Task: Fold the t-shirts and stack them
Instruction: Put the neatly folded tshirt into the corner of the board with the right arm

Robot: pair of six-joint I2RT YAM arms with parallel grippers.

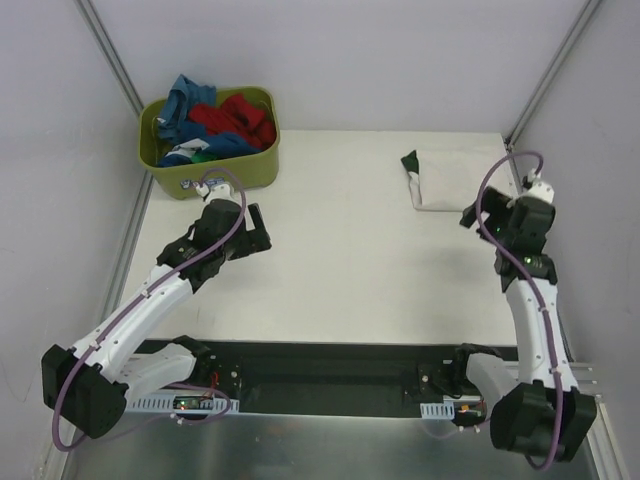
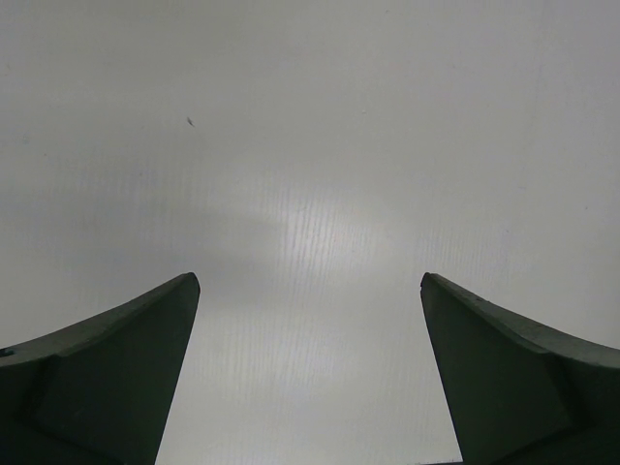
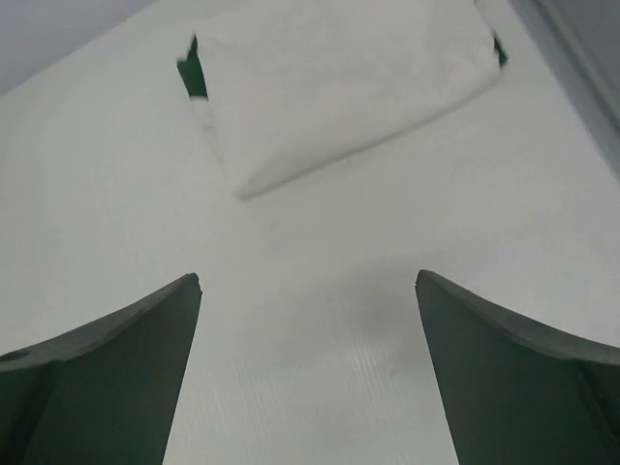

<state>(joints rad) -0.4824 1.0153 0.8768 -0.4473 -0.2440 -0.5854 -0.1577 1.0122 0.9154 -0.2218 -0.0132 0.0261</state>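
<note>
Pale panels wall in a white table (image 1: 350,270) on three sides; that is your working surface.

1. Olive-green tub (image 1: 250,174), far left corner of the table, holding a heap of unfolded t-shirts (image 1: 235,118) in blue, red and green.
2. Cream t-shirt (image 1: 455,180), folded into a flat rectangle with dark green showing at its corners. It lies on the table at far right, well apart from the tub.
3. Your left claw (image 2: 308,279), released, fingers spread over bare table near the tub.
4. Your right claw (image 3: 308,276), likewise released and grasping nothing, just short of the cream t-shirt.
</note>
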